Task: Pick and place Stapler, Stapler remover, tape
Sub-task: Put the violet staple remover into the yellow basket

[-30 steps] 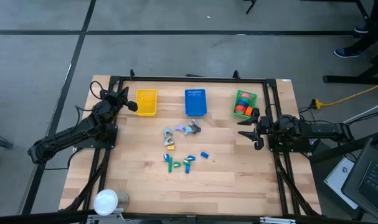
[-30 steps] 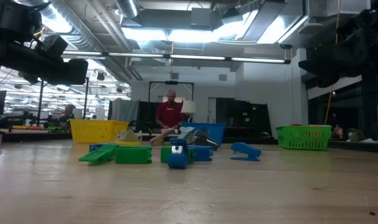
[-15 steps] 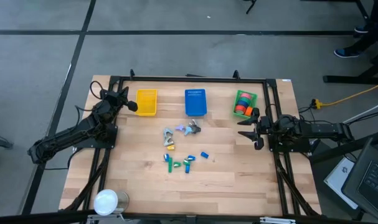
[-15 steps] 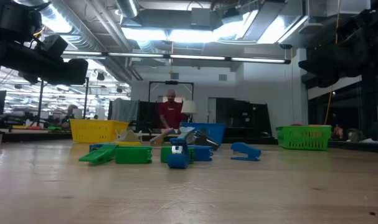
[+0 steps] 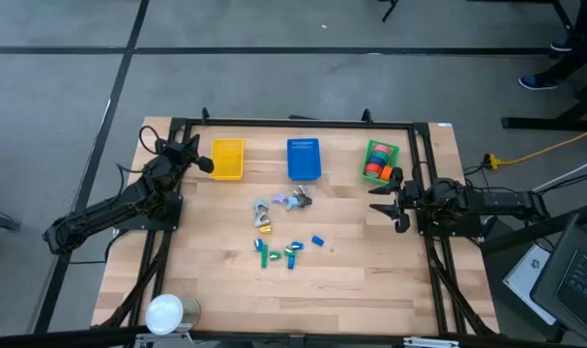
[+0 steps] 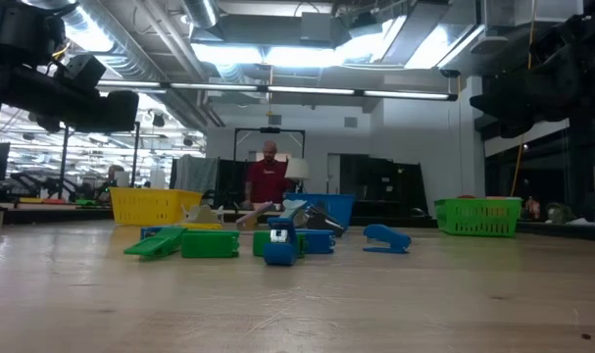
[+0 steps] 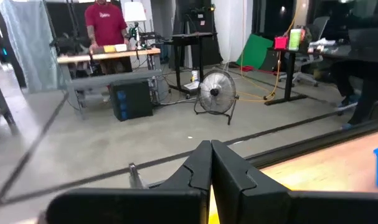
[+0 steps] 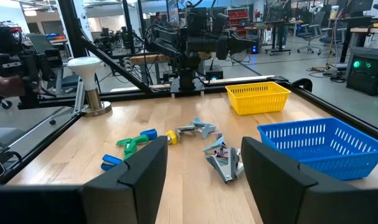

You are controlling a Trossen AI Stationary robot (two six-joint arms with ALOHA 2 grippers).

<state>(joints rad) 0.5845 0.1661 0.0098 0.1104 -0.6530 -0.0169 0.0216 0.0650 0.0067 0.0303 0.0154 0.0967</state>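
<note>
Tape rolls [image 5: 376,164] sit in the green basket [image 5: 392,151] at the pale wooden worktop's [image 5: 351,261] far right corner, grey concrete floor all around. Left end effector [image 5: 203,164] hangs pinched closed, empty, beside the yellow basket [image 5: 227,159]. Right end effector [image 5: 385,201] hovers with fingers spread, holding nothing.

left gripper [image 5: 207,165] jaws closed, right gripper [image 5: 384,201] jaws apart

Grey concrete floor [image 5: 274,77] crossed by dark lines surrounds the light wooden table [image 5: 351,280]; beyond it a round floor fan [image 7: 215,93] (near wooden workbenches [image 7: 108,55]) under long ceiling lights [image 6: 307,54].
</note>
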